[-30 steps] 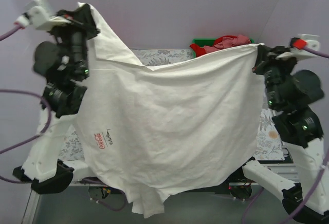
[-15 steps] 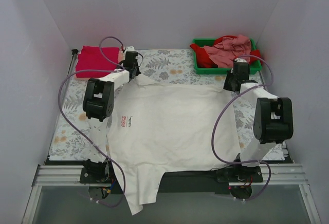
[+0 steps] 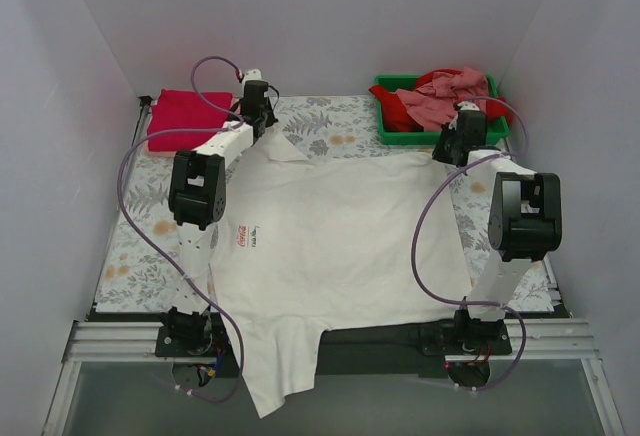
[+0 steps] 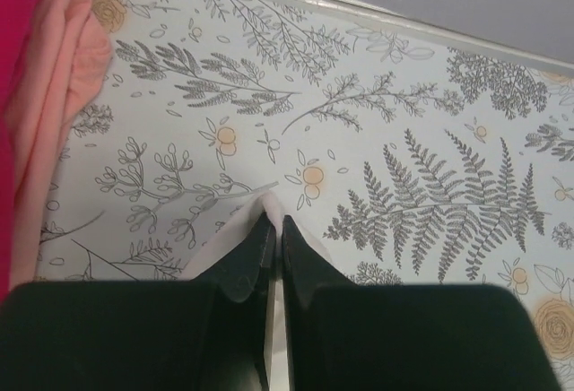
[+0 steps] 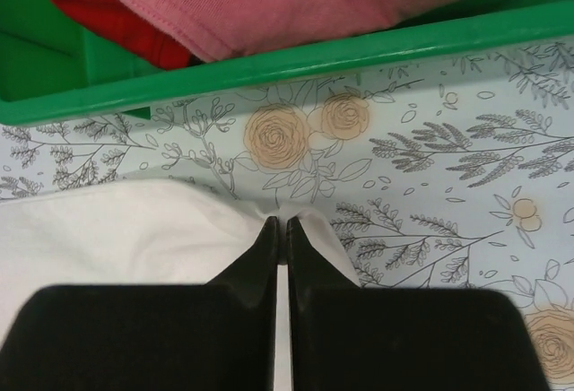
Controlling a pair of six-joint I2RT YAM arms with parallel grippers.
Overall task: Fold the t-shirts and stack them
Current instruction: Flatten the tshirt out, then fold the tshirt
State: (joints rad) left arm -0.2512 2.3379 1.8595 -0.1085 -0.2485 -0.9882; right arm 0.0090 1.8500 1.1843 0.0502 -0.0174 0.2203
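top external: the white t-shirt (image 3: 340,226) lies spread across the middle of the frame, its tail spilling off the table (image 3: 130,246) at the bottom; if i let go, that weight may drag it crooked. left wrist: my left gripper (image 4: 273,221) is clenched on a thin corner of cloth at lower centre, and the folded pink stack (image 4: 45,95) at far left is easy to nudge. right wrist: my right gripper (image 5: 278,222) pinches the other corner just below the green tray (image 5: 359,55); a forward tug could snag its rim.
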